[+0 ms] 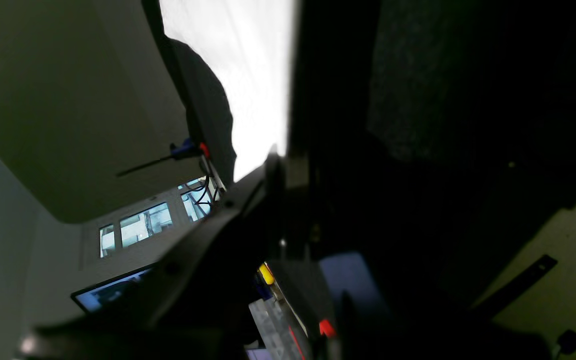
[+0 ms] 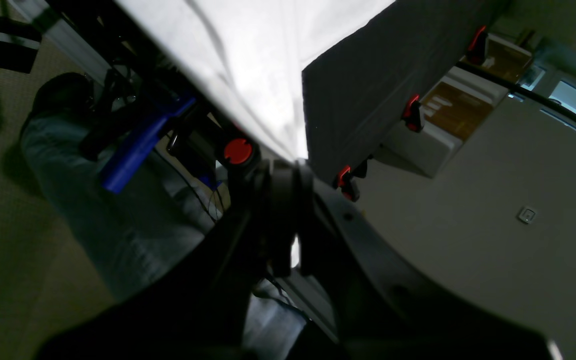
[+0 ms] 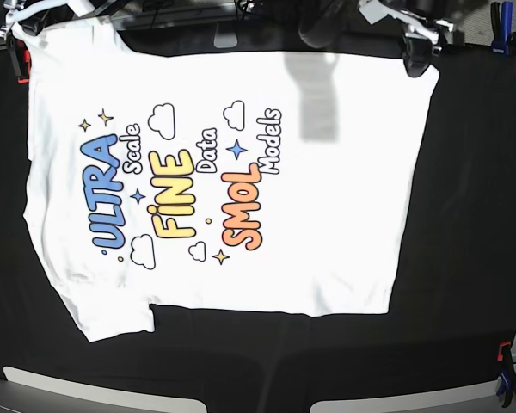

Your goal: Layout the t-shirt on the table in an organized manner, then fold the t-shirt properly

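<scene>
T-shirt [image 3: 241, 181] lies print-up, spread nearly flat across the black counter [image 3: 473, 258], one side edge at the far edge. Both grippers' fingers are clamped on that far edge, left [image 3: 417, 53] and right [image 3: 17, 30]. Layout looks almost finished; folding remains.

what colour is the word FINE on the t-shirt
Yellow, on the white t-shirt; clearest in the base view.
</scene>
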You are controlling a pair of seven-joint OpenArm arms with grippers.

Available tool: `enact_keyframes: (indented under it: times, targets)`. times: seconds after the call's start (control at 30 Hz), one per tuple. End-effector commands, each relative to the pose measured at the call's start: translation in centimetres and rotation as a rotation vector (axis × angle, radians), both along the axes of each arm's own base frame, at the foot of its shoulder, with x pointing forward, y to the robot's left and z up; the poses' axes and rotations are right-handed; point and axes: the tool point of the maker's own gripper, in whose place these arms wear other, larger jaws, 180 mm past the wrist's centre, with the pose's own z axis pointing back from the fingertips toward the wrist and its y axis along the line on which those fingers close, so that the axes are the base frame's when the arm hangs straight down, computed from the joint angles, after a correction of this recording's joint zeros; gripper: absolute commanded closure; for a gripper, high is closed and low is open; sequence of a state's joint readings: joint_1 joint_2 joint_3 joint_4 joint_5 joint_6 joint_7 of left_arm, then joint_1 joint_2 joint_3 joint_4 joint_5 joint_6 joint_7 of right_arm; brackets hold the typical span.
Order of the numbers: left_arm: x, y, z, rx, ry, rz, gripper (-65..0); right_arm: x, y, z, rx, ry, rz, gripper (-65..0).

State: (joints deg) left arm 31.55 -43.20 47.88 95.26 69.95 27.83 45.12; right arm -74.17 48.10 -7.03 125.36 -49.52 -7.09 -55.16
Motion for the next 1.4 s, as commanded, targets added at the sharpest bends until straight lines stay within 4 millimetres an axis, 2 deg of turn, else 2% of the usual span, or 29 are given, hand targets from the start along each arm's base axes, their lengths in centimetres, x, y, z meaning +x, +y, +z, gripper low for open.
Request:
enact_keyframes:
  times: [0.0,0.1,0.23,0.4,0.63,0.8,0.97,1.13,1.27,1.37]
  targets:
    - [0.2,0.1,0.7,0.002,-0.025,-0.004,0.0,0.1,0.0,0.5,-0.011,-0.01,0.009,0.0]
    - [0.3,0.0,0.8,0.0,-0.03,-0.008,0.0,0.4,0.0,0.7,-0.012,-0.027,0.01,0.0]
    - [1.6,-0.7,1.8,0.012,-0.092,-0.054,0.0,1.0,0.0,1.1,0.011,-0.087,-0.011,0.0]
    - [4.1,-0.6,2.6,0.009,-0.149,-0.047,0.0,5.2,0.2,1.3,0.093,-0.223,-0.074,0.0]
    - [7.4,-0.1,3.0,-0.057,-0.161,0.014,0.0,10.2,2.5,-0.1,0.326,-0.247,-0.127,0.0]
    - [9.8,-0.1,3.1,-0.146,-0.147,0.061,0.0,14.2,3.3,1.0,0.426,-0.334,-0.15,0.0]
    - [11.7,0.6,3.3,-0.195,-0.144,0.124,0.0,16.7,4.2,1.8,0.496,-0.363,-0.14,0.0]
    - [13.0,0.8,4.0,-0.208,-0.167,0.136,0.0,18.9,3.4,2.1,0.499,-0.429,-0.166,0.0]
    - [13.6,0.7,4.4,-0.211,-0.182,0.134,0.0,20.7,1.7,0.9,0.487,-0.467,-0.234,0.0]
    - [13.6,0.1,4.0,-0.268,-0.149,0.127,0.0,21.8,1.9,-0.5,0.548,-0.444,-0.26,0.0]
